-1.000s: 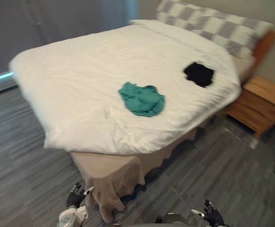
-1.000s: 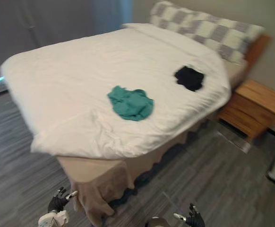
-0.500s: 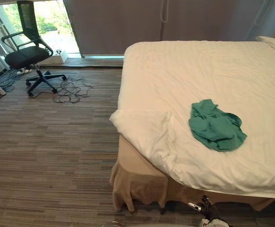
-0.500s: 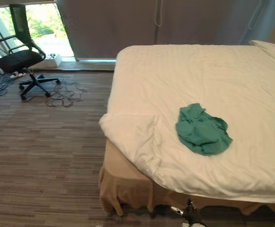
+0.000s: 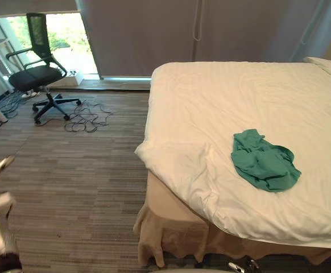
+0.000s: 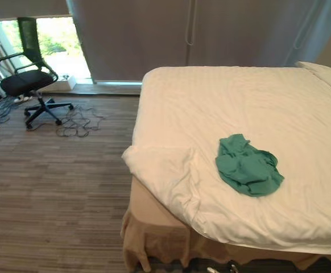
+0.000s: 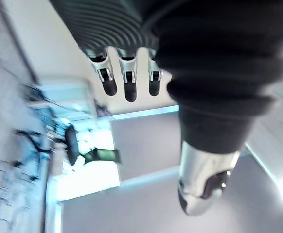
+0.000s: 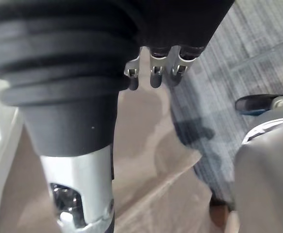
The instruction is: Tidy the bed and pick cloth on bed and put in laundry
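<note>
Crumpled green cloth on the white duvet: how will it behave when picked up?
The crumpled green cloth lies in soft folds, so it is probably floppy and will drape. It looks thin, likely light. Resting loose on the white duvet, it should lift free.

The cloth (image 5: 265, 168) is teal green; the duvet (image 5: 239, 96) plain white; the bed skirt (image 5: 174, 230) beige; the floor (image 5: 74, 182) streaked grey-brown; the chair (image 5: 36, 73) black; the curtain (image 5: 148, 34) grey.

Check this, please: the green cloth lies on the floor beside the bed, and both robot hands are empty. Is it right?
Not quite. The green cloth lies on the bed, not on the floor, as the left eye view shows. The left hand and the right hand are indeed empty.
</note>
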Controlling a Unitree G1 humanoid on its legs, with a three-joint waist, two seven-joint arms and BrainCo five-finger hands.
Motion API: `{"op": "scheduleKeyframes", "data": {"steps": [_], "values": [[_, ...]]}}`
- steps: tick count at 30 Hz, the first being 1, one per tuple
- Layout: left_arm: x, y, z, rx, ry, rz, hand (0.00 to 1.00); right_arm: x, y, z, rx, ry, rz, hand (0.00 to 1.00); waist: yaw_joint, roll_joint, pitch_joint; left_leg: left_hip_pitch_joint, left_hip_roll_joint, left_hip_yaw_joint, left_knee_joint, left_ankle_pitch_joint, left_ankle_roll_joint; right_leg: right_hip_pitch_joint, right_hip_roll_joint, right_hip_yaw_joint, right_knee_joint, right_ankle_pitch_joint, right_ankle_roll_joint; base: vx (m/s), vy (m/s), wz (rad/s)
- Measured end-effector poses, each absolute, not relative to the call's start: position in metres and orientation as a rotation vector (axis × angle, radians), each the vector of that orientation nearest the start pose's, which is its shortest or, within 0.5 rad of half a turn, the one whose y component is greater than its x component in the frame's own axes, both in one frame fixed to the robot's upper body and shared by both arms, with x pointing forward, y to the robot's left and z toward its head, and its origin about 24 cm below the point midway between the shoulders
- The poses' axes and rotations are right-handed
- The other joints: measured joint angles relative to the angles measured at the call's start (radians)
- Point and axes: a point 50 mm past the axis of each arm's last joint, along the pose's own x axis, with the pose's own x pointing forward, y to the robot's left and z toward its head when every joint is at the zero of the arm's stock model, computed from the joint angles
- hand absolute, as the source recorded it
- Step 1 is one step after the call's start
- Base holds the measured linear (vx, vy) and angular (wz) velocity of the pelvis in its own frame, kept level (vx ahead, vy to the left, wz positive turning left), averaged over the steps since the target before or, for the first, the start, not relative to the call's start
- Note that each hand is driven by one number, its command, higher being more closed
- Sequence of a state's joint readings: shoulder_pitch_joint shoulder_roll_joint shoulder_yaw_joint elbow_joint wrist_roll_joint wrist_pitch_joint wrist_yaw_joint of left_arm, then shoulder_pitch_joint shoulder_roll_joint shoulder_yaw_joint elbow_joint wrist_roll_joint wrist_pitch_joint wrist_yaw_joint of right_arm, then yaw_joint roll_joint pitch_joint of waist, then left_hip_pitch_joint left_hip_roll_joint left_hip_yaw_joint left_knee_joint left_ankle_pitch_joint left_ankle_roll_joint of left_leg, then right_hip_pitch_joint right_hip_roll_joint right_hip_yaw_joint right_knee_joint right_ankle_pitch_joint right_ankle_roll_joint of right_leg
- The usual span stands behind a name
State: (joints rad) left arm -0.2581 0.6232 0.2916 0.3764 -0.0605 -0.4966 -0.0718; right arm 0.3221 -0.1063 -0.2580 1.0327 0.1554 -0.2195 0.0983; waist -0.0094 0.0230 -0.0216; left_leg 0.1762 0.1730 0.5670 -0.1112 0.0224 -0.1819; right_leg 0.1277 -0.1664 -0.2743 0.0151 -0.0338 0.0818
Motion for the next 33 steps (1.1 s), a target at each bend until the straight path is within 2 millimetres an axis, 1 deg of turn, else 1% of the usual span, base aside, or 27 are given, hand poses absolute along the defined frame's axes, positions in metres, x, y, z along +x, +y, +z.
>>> {"op": "scheduleKeyframes", "data": {"steps": [1, 2, 3, 4, 5, 6, 7, 8, 9, 10, 11, 12, 13, 14, 15, 16, 17, 18, 19, 20, 21, 22, 23, 25, 27, 31, 33], "values": [[0.282, 0.306, 0.15, 0.582, -0.455, 0.141, 0.0, 0.012, -0.228, -0.158, 0.166, 1.063, -0.394, 0.0, -0.01, -0.001, -0.004, 0.002, 0.004, 0.025, 0.001, 0.01, -0.004, -0.008, 0.006, 0.016, -0.001, 0.009, -0.001, -0.04, -0.024, -0.51], [0.291, 0.287, 0.145, 0.627, -0.442, 0.054, 0.0, 0.016, -0.225, -0.158, 0.172, 1.044, -0.389, 0.0, -0.022, -0.006, -0.005, 0.015, 0.011, 0.064, 0.006, 0.018, -0.007, -0.019, 0.015, 0.036, -0.002, 0.016, -0.005, -0.06, -0.061, -0.71], [0.297, 0.273, 0.14, 0.656, -0.432, -0.011, 0.0, 0.019, -0.222, -0.157, 0.174, 1.033, -0.379, 0.0, -0.032, -0.01, -0.008, 0.019, 0.015, 0.086, 0.006, 0.024, -0.009, -0.028, 0.022, 0.05, -0.004, 0.017, -0.007, -0.07, -0.08, -0.64], [0.3, 0.264, 0.137, 0.667, -0.425, -0.044, 0.0, 0.019, -0.221, -0.157, 0.175, 1.031, -0.373, 0.0, -0.041, -0.011, -0.008, 0.019, 0.018, 0.092, 0.006, 0.026, -0.01, -0.031, 0.025, 0.057, -0.005, 0.018, -0.008, -0.08, -0.092, -0.5], [0.308, 0.242, 0.131, 0.7, -0.413, -0.129, 0.0, 0.02, -0.219, -0.158, 0.178, 1.028, -0.369, 0.0, -0.052, -0.011, -0.008, 0.018, 0.028, 0.11, 0.006, 0.027, -0.011, -0.047, 0.033, 0.07, -0.004, 0.019, -0.01, -0.07, -0.07, -0.34], [0.31, 0.235, 0.129, 0.714, -0.408, -0.158, 0.0, 0.021, -0.219, -0.157, 0.177, 1.025, -0.366, 0.0, -0.054, -0.012, -0.008, 0.017, 0.03, 0.114, 0.006, 0.027, -0.011, -0.056, 0.037, 0.076, -0.004, 0.019, -0.01, -0.07, -0.083, -0.44], [0.314, 0.222, 0.124, 0.744, -0.393, -0.201, 0.0, 0.023, -0.219, -0.157, 0.172, 1.019, -0.358, 0.0, -0.057, -0.009, -0.005, 0.016, 0.036, 0.125, 0.006, 0.028, -0.013, -0.069, 0.044, 0.089, -0.003, 0.019, -0.01, -0.13, -0.103, -0.4], [0.318, 0.204, 0.116, 0.787, -0.363, -0.267, 0.0, 0.028, -0.22, -0.155, 0.165, 0.998, -0.349, 0.0, -0.073, -0.002, 0.001, -0.007, 0.048, 0.135, 0.002, 0.029, -0.014, -0.097, 0.057, 0.112, 0.001, 0.021, -0.008, -0.18, -0.124, -0.36], [0.323, 0.192, 0.112, 0.814, -0.341, -0.305, 0.0, 0.033, -0.219, -0.154, 0.163, 0.984, -0.338, 0.0, -0.081, -0.005, 0.012, -0.026, 0.053, 0.139, 0.0, 0.028, -0.013, -0.122, 0.063, 0.121, 0.001, 0.024, -0.002, -0.15, -0.087, -0.26], [0.326, 0.187, 0.111, 0.827, -0.328, -0.316, 0.0, 0.035, -0.22, -0.154, 0.162, 0.979, -0.333, 0.0, -0.083, -0.006, 0.019, -0.038, 0.055, 0.142, 0.0, 0.029, -0.012, -0.138, 0.065, 0.126, 0.002, 0.026, 0.002, -0.13, -0.067, -0.23], [0.334, 0.182, 0.111, 0.845, -0.308, -0.325, 0.0, 0.044, -0.22, -0.153, 0.156, 0.96, -0.315, 0.0, -0.09, -0.008, 0.048, -0.057, 0.059, 0.152, 0.0, 0.035, -0.005, -0.165, 0.071, 0.142, 0.005, 0.03, 0.008, -0.11, -0.048, -0.2], [0.338, 0.18, 0.112, 0.863, -0.294, -0.326, 0.0, 0.049, -0.22, -0.152, 0.152, 0.948, -0.304, 0.0, -0.092, -0.009, 0.063, -0.07, 0.06, 0.155, 0.0, 0.04, -0.002, -0.181, 0.073, 0.151, 0.007, 0.033, 0.011, -0.19, -0.078, -0.29], [0.347, 0.179, 0.116, 0.905, -0.269, -0.315, 0.0, 0.061, -0.22, -0.15, 0.143, 0.918, -0.283, 0.0, -0.097, -0.012, 0.093, -0.1, 0.06, 0.166, 0.0, 0.05, 0.005, -0.224, 0.076, 0.166, 0.013, 0.039, 0.012, -0.23, -0.082, -0.29], [0.359, 0.179, 0.125, 0.945, -0.253, -0.272, 0.0, 0.079, -0.222, -0.145, 0.134, 0.86, -0.263, 0.0, -0.103, -0.016, 0.141, -0.146, 0.058, 0.167, 0.0, 0.069, 0.008, -0.274, 0.076, 0.178, 0.012, 0.057, 0.018, -0.19, -0.066, -0.24], [0.362, 0.18, 0.127, 0.955, -0.249, -0.259, 0.0, 0.083, -0.223, -0.144, 0.133, 0.846, -0.259, 0.0, -0.106, -0.016, 0.15, -0.153, 0.057, 0.166, 0.0, 0.074, 0.013, -0.287, 0.076, 0.179, 0.011, 0.062, 0.018, -0.17, -0.071, -0.14], [0.371, 0.183, 0.135, 0.989, -0.22, -0.204, 0.0, 0.099, -0.226, -0.139, 0.14, 0.799, -0.26, 0.0, -0.126, -0.021, 0.193, -0.196, 0.055, 0.168, 0.0, 0.091, 0.022, -0.331, 0.078, 0.189, 0.004, 0.099, 0.014, -0.1, -0.045, -0.11], [0.377, 0.186, 0.139, 1.004, -0.192, -0.174, 0.0, 0.109, -0.228, -0.135, 0.141, 0.766, -0.258, 0.0, -0.135, -0.026, 0.228, -0.208, 0.055, 0.173, 0.0, 0.1, 0.023, -0.344, 0.08, 0.196, -0.001, 0.116, 0.002, -0.12, -0.047, -0.13], [0.38, 0.188, 0.141, 1.012, -0.177, -0.161, 0.0, 0.113, -0.228, -0.133, 0.141, 0.749, -0.257, 0.0, -0.14, -0.028, 0.243, -0.213, 0.055, 0.176, 0.0, 0.103, 0.024, -0.35, 0.082, 0.199, -0.005, 0.123, -0.001, -0.09, -0.014, -0.18], [0.386, 0.191, 0.147, 1.038, -0.16, -0.12, 0.0, 0.123, -0.228, -0.128, 0.143, 0.705, -0.251, 0.0, -0.145, -0.033, 0.268, -0.232, 0.055, 0.186, 0.001, 0.106, 0.027, -0.374, 0.085, 0.209, -0.007, 0.136, -0.007, -0.09, -0.004, -0.2], [0.391, 0.194, 0.156, 1.058, -0.153, -0.073, 0.0, 0.134, -0.227, -0.122, 0.141, 0.655, -0.232, 0.0, -0.146, -0.039, 0.295, -0.255, 0.054, 0.192, 0.001, 0.109, 0.029, -0.394, 0.087, 0.22, -0.015, 0.149, -0.006, -0.09, -0.003, -0.18], [0.393, 0.195, 0.161, 1.067, -0.153, -0.05, 0.0, 0.139, -0.225, -0.119, 0.147, 0.629, -0.225, 0.0, -0.148, -0.042, 0.308, -0.268, 0.053, 0.192, 0.001, 0.112, 0.032, -0.403, 0.087, 0.223, -0.023, 0.155, -0.003, -0.1, -0.002, -0.08], [0.399, 0.195, 0.177, 1.09, -0.163, 0.012, 1.0, 0.151, -0.223, -0.111, 0.146, 0.575, -0.196, 0.0, -0.149, -0.047, 0.333, -0.299, 0.053, 0.192, 0.0, 0.119, 0.039, -0.433, 0.086, 0.224, -0.032, 0.167, -0.003, -0.08, 0.003, 0.02], [0.402, 0.195, 0.192, 1.108, -0.178, 0.066, 1.0, 0.158, -0.221, -0.105, 0.148, 0.536, -0.178, 0.0, -0.149, -0.051, 0.35, -0.323, 0.054, 0.192, 0.0, 0.124, 0.041, -0.449, 0.085, 0.225, -0.041, 0.177, -0.002, -0.08, 0.012, 0.03], [0.405, 0.195, 0.21, 1.14, -0.2, 0.127, 1.0, 0.166, -0.221, -0.097, 0.166, 0.487, -0.169, 0.0, -0.148, -0.056, 0.37, -0.345, 0.057, 0.192, 0.0, 0.129, 0.042, -0.465, 0.087, 0.225, -0.044, 0.182, -0.003, -0.06, 0.014, 0.02], [0.408, 0.194, 0.227, 1.184, -0.209, 0.184, 1.0, 0.176, -0.223, -0.086, 0.162, 0.428, -0.143, 0.0, -0.146, -0.06, 0.378, -0.369, 0.061, 0.192, 0.0, 0.13, 0.042, -0.487, 0.089, 0.222, -0.046, 0.184, -0.004, -0.04, 0.01, 0.04], [0.41, 0.19, 0.238, 1.285, -0.187, 0.212, 1.0, 0.186, -0.227, -0.073, 0.163, 0.36, -0.116, 0.0, -0.144, -0.067, 0.394, -0.372, 0.062, 0.19, 0.0, 0.13, 0.042, -0.488, 0.089, 0.22, -0.046, 0.183, -0.003, -0.01, 0.004, 0.02], [0.411, 0.188, 0.24, 1.279, -0.17, 0.221, 1.0, 0.187, -0.227, -0.071, 0.168, 0.348, -0.106, 0.0, -0.143, -0.067, 0.396, -0.375, 0.062, 0.188, 0.0, 0.13, 0.042, -0.489, 0.087, 0.217, -0.046, 0.183, -0.003, -0.01, 0.003, 0.05]]}}
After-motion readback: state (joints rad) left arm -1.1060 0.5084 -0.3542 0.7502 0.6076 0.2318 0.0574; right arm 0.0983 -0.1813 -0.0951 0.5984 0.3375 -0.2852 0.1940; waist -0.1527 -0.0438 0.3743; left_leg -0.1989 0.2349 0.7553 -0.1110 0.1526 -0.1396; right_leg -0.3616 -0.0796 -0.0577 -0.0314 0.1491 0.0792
